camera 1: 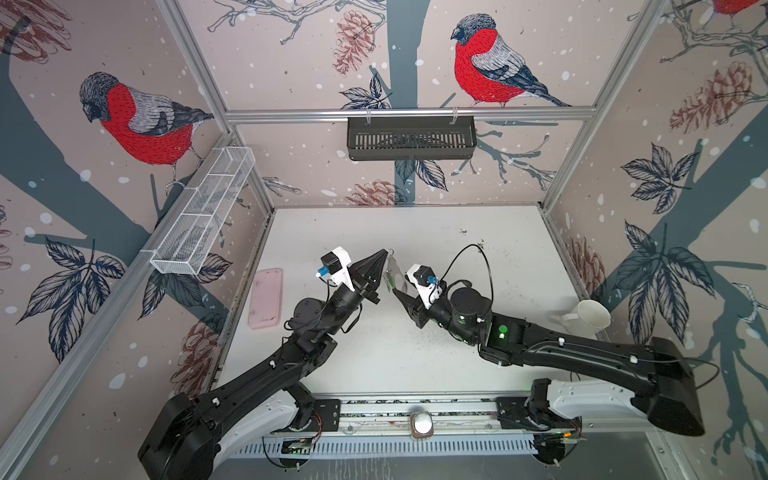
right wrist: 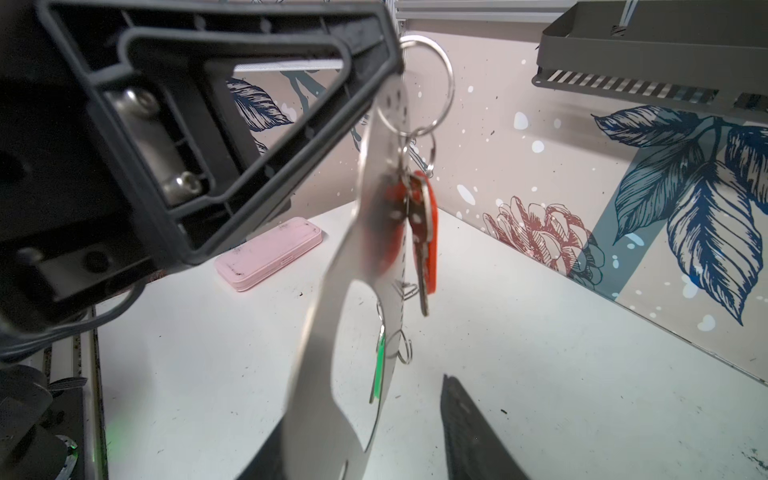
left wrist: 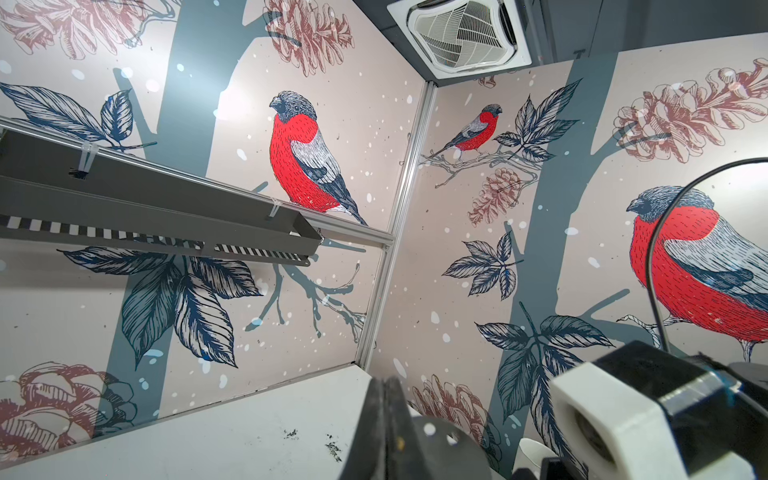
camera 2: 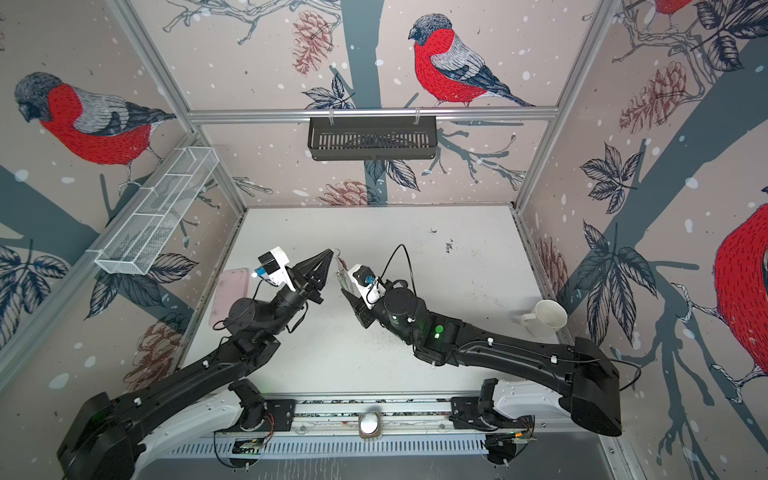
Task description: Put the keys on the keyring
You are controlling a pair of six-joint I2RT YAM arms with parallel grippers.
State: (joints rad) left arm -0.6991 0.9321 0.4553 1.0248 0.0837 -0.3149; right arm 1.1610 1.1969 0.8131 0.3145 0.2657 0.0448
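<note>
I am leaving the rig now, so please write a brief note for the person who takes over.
Left gripper: shut on the top of the keyring, a flat grey curved metal plate with an oval cutout, hanging above the white table.
Right gripper: open around the plate's lower end.
Done: silver key with red-orange plastic tag hangs from a plate ring.
To do: bright green plastic tag hangs lower; its link is unclear, so check it.

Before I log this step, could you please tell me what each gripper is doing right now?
Left gripper: closed, holding the top of the keyring.
Right gripper: open, fingers either side of the keyring's lower end.
</note>
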